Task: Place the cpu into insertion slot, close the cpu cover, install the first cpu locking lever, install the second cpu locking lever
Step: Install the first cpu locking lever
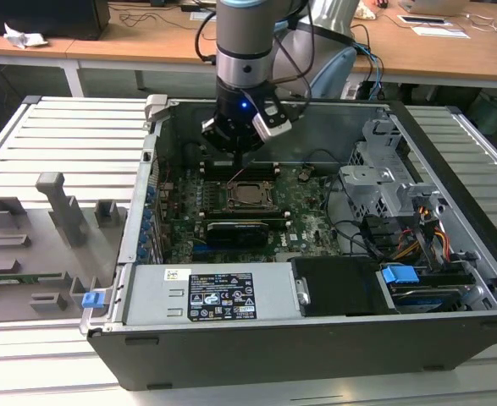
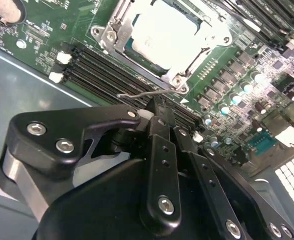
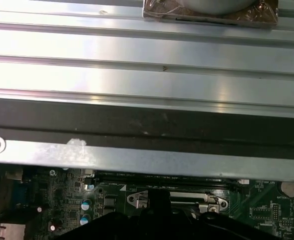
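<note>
The cpu [image 2: 162, 32] lies flat in the insertion slot [image 2: 179, 80] on the green motherboard, its pale face showing through the window of the cpu cover [image 2: 109, 37], which is down over it. In the exterior view the cpu [image 1: 250, 194] sits mid-board, with my gripper [image 1: 242, 156] just behind and above it. A thin wire locking lever [image 2: 141, 94] stands out along the socket's far edge. My gripper [image 2: 156, 106] is shut, its tips right at that lever; whether they touch it I cannot tell. The first wrist view shows the socket's edge [image 3: 174, 199] past the dark gripper body [image 3: 157, 222].
Black memory slots [image 2: 99, 70] run beside the socket. The open case holds a power supply [image 1: 218, 296], a black card [image 1: 240, 228], a metal drive cage [image 1: 383, 182] and cables. The case rim [image 3: 147, 160] is close behind. Grey fixtures [image 1: 57, 211] stand at the exterior view's left.
</note>
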`<move>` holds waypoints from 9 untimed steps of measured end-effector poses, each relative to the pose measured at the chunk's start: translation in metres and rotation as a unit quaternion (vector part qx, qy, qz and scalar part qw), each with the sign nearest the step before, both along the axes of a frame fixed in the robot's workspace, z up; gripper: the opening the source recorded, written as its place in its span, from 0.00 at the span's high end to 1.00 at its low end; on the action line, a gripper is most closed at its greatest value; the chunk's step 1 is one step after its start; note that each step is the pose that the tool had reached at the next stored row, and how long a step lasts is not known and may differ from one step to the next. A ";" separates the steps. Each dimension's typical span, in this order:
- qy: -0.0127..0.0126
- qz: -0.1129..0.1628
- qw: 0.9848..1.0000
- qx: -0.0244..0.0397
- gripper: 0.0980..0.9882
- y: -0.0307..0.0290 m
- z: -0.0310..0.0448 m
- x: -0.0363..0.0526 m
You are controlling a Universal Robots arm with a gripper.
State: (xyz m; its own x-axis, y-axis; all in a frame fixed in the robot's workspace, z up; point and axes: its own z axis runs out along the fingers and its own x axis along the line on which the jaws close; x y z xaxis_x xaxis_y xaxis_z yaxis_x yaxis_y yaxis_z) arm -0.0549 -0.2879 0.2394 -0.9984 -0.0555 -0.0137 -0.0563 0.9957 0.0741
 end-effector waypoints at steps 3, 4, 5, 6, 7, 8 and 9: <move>0.000 0.000 1.000 0.000 0.99 0.0000 -0.0010 0.0039; 0.000 0.000 1.000 0.000 0.99 0.0000 -0.0014 0.0051; 0.000 0.000 1.000 0.000 0.99 0.0001 -0.0019 0.0066; 0.000 0.000 1.000 0.000 0.99 0.0002 -0.0023 0.0078; 0.000 0.000 1.000 0.000 0.99 0.0006 -0.0031 0.0095; 0.000 0.000 1.000 0.000 0.99 0.0011 -0.0039 0.0100; 0.000 0.000 1.000 0.000 0.99 0.0015 -0.0048 0.0108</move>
State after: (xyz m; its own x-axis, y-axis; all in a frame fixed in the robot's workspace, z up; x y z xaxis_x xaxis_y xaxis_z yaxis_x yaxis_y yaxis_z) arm -0.0441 -0.2863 0.2346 -0.9984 -0.0554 -0.0137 -0.0563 0.9957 0.0734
